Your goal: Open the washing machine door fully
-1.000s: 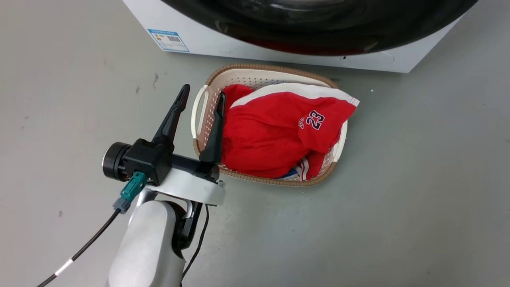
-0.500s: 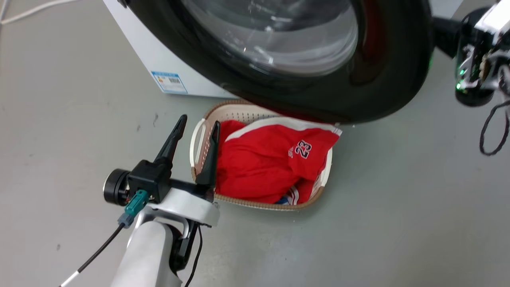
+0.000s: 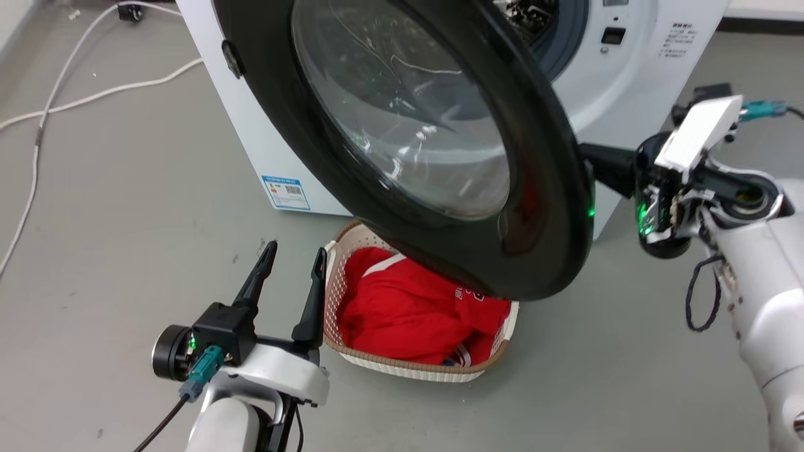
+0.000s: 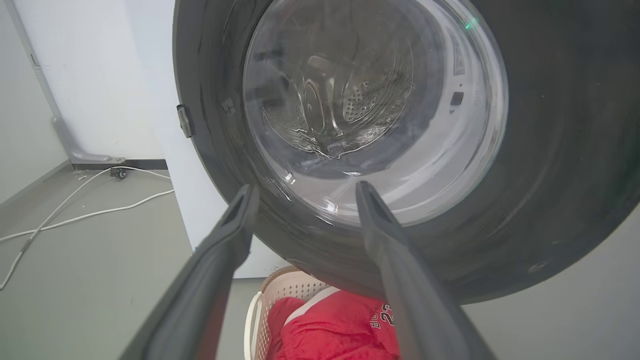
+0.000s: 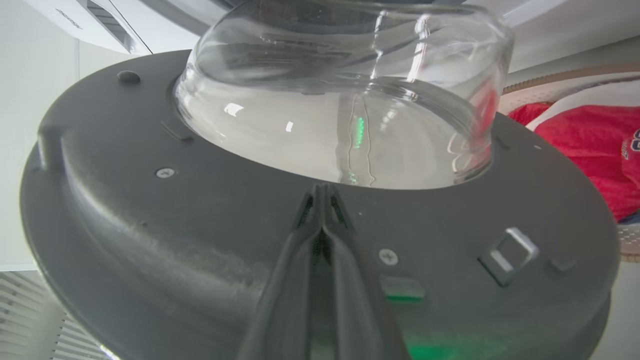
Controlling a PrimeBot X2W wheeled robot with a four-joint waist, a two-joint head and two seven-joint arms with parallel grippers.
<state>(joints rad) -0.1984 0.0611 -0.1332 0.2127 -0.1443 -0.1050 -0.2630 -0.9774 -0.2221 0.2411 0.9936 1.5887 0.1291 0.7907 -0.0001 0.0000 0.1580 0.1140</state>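
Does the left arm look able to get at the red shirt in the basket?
Probably yes. The left gripper is open beside the basket, and the near half of the red shirt lies uncovered; the door overhangs only the far part.

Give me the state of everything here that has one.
White washing machine: drum mouth uncovered.
Glossy black round washing machine door: partly open, swung outward.
Left gripper: open, empty.
Right gripper: shut, tips at the door's inner face.
Beige perforated basket: holds red clothing.
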